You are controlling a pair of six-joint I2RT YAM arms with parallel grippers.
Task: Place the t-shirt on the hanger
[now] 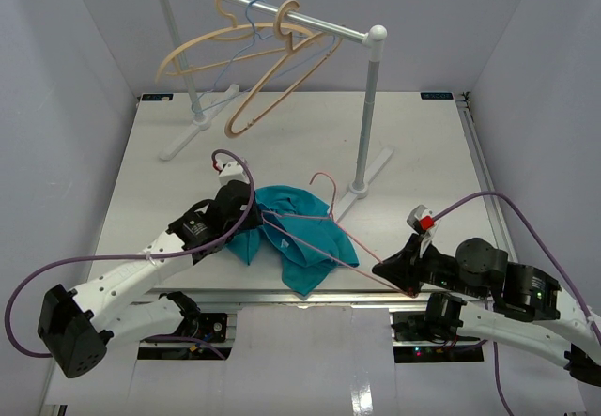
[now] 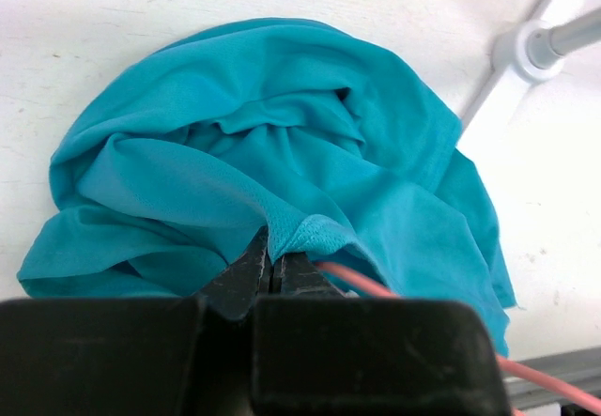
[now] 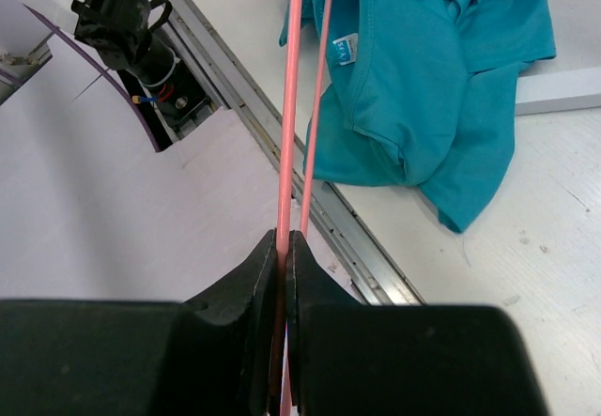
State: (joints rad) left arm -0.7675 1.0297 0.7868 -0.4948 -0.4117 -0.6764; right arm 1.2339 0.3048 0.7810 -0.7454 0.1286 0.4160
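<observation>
The black fingers of the right gripper [image 3: 284, 238] are pressed together on the thin pink wire hanger [image 3: 289, 106], pinching one of its rods close to the near edge of the table. Two pink rods run away from it toward the small teal soft-fabric t-shirt [image 3: 423, 78], whose white label [image 3: 346, 50] shows at the neckline.

The t-shirt lies in a crumpled heap on the white table [image 1: 423, 153], near the front and between the two arms. From above, the hanger crosses its top, with the slender hook pointing away toward the far side. The left gripper [image 2: 272, 258] is closed on a fold of the shirt's neckline. A pink rod shows just beside its fingers and seems to slip under the fabric there.

As I judge it, the threading has only begun. One end of the hanger may be entering the shirt, but neither shoulder is seated and the garment still needs spreading over the wire.

Both arms reach low and forward, with their wrists angled inward toward the shirt. Behind them stands a white pipe rack [image 1: 373, 36] carrying two thick beige hangers [image 1: 272, 73] and a thin light-blue hanger [image 1: 252, 12].
</observation>
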